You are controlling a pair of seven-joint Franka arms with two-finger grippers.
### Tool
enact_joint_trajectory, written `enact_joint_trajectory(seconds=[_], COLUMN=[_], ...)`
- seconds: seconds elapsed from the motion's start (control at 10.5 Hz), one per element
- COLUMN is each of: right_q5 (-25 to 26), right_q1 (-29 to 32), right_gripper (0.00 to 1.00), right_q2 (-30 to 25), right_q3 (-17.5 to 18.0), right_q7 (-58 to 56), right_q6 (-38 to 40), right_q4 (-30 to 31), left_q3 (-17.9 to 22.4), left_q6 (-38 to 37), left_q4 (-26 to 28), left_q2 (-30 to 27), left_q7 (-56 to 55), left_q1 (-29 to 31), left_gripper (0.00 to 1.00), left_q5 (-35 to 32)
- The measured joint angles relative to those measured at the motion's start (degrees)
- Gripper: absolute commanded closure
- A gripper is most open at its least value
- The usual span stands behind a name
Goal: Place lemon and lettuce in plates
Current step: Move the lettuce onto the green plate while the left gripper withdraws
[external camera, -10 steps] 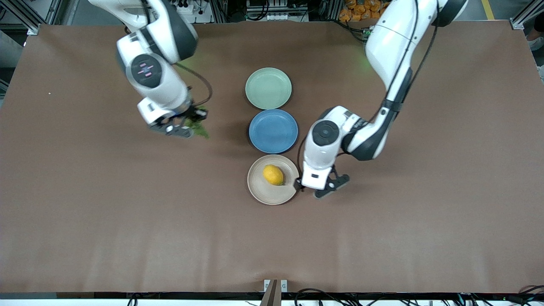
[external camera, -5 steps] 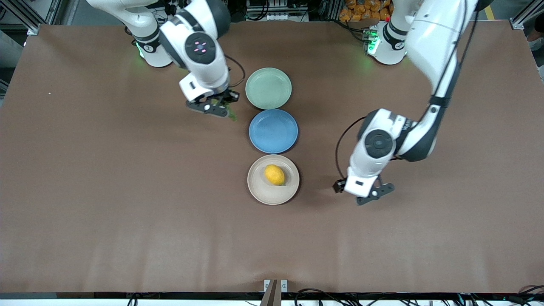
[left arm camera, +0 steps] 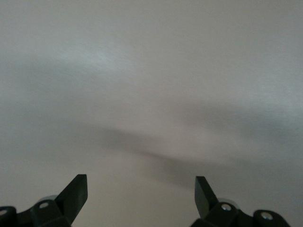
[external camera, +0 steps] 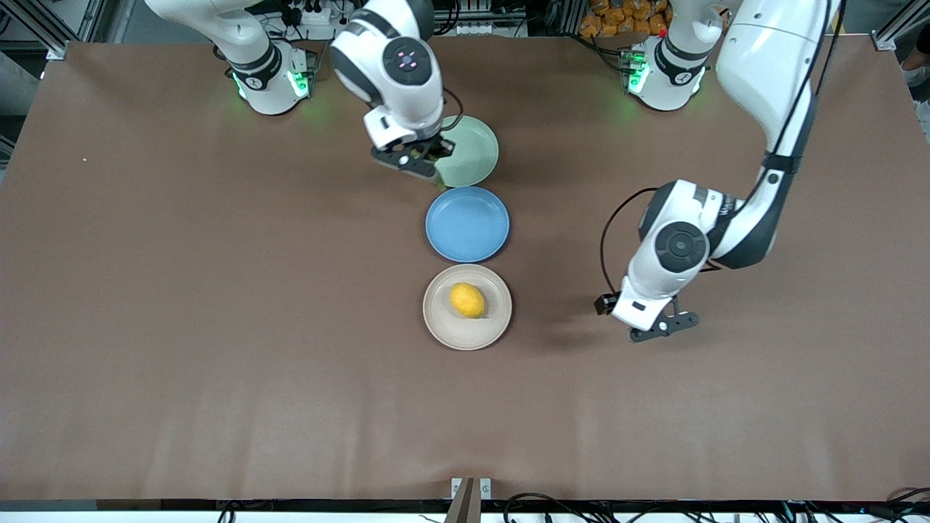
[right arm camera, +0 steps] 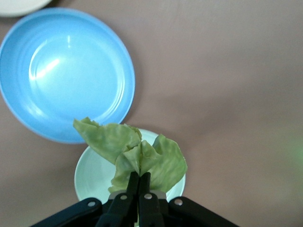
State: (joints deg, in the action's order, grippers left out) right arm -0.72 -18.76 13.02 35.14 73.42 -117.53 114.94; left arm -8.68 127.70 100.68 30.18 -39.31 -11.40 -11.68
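Even bright light; left wrist view blurred.

High front overview, wrist views close — downward

In your front view the wrinkly green lettuce leaf [external camera: 434, 173] is almost wholly hidden under the right arm's black two-finger gripper [external camera: 415, 161], which also covers part of the round pale mint green plate [external camera: 474, 149]. Your right wrist view shows that mint plate [right arm camera: 94, 177] partly hidden under the gripper's fingers and the leaf [right arm camera: 135, 156]; the round beige-white plate [right arm camera: 19, 5] shows only as a sliver at the edge. Your left wrist view is blurred, and the left gripper's fingers [left arm camera: 75, 191] are cut off at its edge
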Motion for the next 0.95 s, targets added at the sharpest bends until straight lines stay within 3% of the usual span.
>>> enact_joint_trajectory(seconds=[0.38,0.57,0.95], right_q5=[0.4,1.0,10.9], right_q1=[-7.5,-9.3,-11.9], right_gripper=[1.0,1.0,1.0], right_q2=[2.7,3.4,8.7], right_q3=[0.3,0.3,0.3], right_q7=[7.4,9.2,17.4], right_q6=[-5.7,-8.4,-14.5], right_q4=[2.0,3.4,4.1], left_q3=[0.6,3.4,6.1], left_q6=[-2.2,-2.9,-7.1], left_q4=[5.0,8.4,10.7], left_q2=[-6.4,-10.9,-22.2], left_q7=[13.9,22.6,29.4], left_q1=[4.6,5.0,5.2], left_gripper=[0.0,0.0,0.0], left_q5=[0.1,2.0,7.1])
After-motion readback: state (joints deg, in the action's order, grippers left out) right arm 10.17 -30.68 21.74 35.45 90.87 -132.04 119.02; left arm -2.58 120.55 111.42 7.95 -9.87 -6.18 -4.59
